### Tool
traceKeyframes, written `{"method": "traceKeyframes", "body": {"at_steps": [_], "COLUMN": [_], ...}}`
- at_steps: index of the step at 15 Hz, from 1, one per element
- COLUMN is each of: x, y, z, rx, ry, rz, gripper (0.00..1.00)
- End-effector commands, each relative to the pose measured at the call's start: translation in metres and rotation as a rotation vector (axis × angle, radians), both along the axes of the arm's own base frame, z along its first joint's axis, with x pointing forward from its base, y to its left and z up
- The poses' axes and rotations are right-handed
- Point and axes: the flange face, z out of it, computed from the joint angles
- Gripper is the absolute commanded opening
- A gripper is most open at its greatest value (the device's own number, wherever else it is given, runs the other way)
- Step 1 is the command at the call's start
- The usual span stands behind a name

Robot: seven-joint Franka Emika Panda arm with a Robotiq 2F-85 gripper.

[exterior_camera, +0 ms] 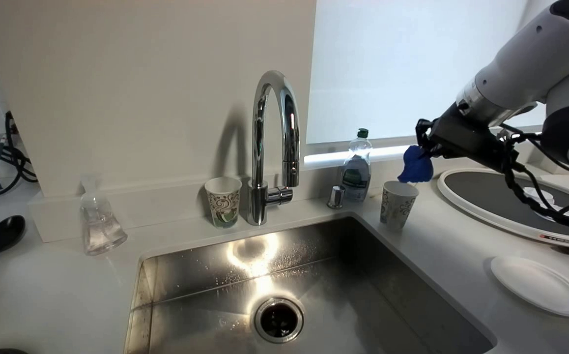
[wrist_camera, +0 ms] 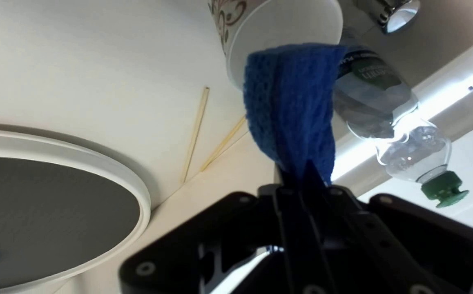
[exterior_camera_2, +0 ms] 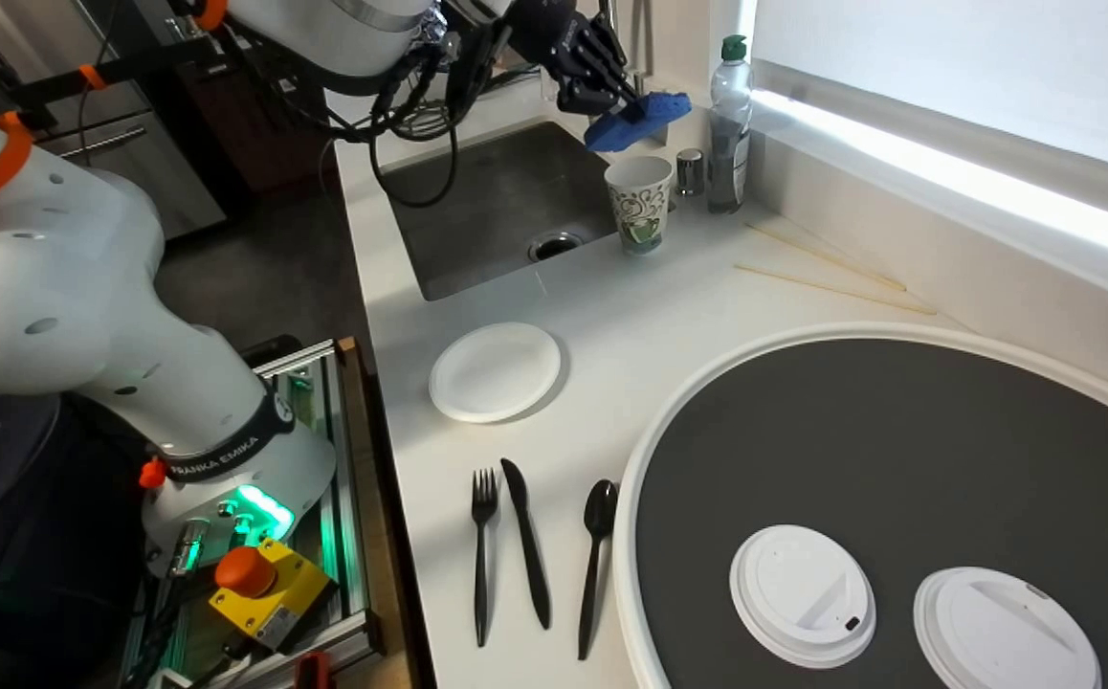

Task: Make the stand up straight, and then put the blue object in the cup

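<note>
The blue object is a blue sponge-like piece (exterior_camera: 416,164), which also shows in an exterior view (exterior_camera_2: 638,122) and the wrist view (wrist_camera: 295,106). My gripper (exterior_camera: 427,147) is shut on one end of it, and the fingertips show in the wrist view (wrist_camera: 302,175). The piece hangs in the air just above the rim of a white patterned paper cup (exterior_camera: 396,209). This cup stands upright on the counter by the sink's corner, also in an exterior view (exterior_camera_2: 640,206). In the wrist view the piece covers part of its mouth (wrist_camera: 285,24). A plain white cup or stand is out of view.
A clear soap bottle (exterior_camera: 356,172) and a chrome knob (exterior_camera: 336,196) stand behind the cup. A second patterned cup (exterior_camera: 224,201) stands by the faucet (exterior_camera: 260,147). The sink (exterior_camera: 206,295), a plate (exterior_camera_2: 495,371), thin sticks (exterior_camera_2: 831,287) and a large round tray (exterior_camera_2: 688,392) are nearby.
</note>
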Motion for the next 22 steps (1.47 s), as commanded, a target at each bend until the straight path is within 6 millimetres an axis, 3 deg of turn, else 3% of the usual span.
{"method": "traceKeyframes", "body": {"at_steps": [1,22], "x": [-0.007,0.016], "y": [0.004,0.013], "z": [-0.005,-0.03], "rx": [-0.02,-0.088], "ry": [-0.026,-0.024], "rz": [0.013,-0.009], "gripper": [0.02,0.02]}}
